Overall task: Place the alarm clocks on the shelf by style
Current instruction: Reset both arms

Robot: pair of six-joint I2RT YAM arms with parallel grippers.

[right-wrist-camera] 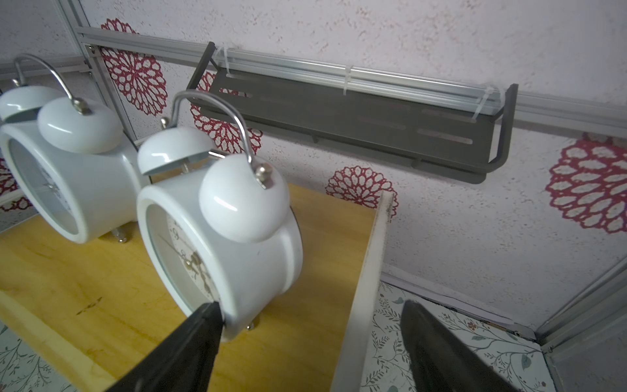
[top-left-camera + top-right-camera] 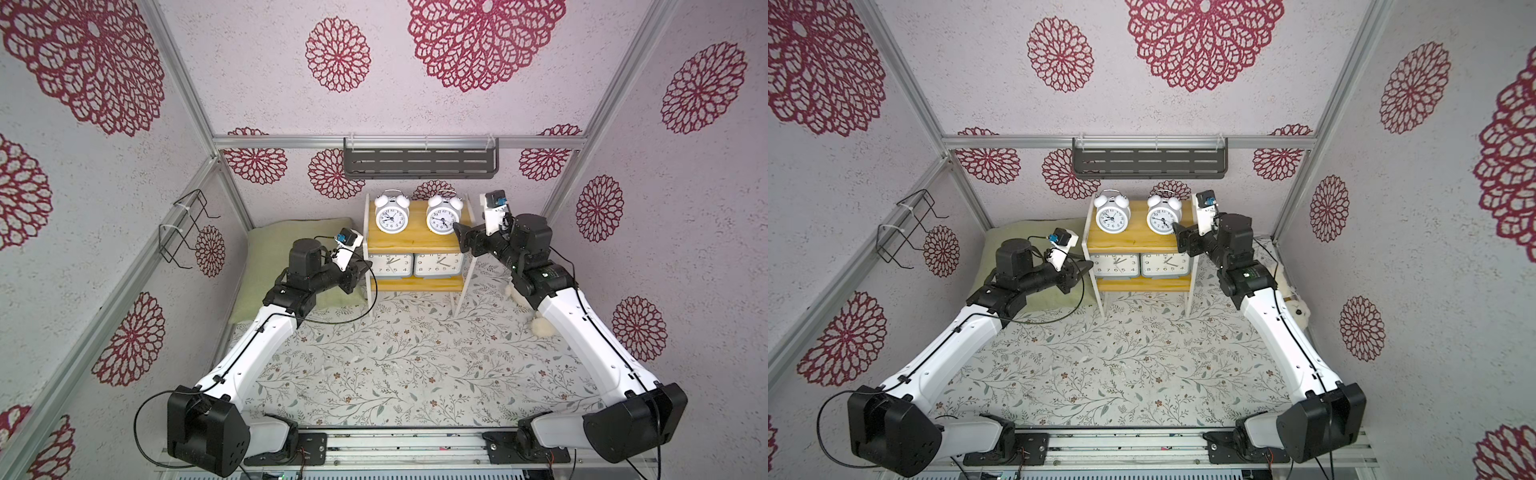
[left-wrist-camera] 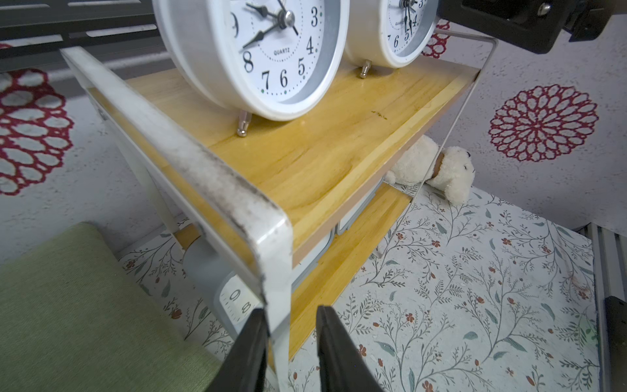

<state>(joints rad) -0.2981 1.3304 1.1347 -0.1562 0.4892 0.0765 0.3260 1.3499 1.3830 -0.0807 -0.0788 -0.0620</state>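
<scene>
Flowered wallpaper backs the shelf (image 2: 415,245), centre frame: twin-bell clocks (image 2: 391,216) above, rectangular clocks (image 2: 390,266) below. Right gripper (image 1: 310,307), spread wide, straddles the right side frame, nearest clock just picture-left. Left gripper (image 3: 290,309) brackets the left post; pinching, unclear.

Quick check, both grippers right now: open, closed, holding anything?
Left gripper: jaws narrow, astride the side frame of the shelf; whether it grips cannot be told.
Right gripper: open, holding nothing.

Probably a mock bedroom: wallpaper walls (image 2: 415,104), green pillow (image 2: 266,249), aluminium frame (image 2: 282,142).
</scene>
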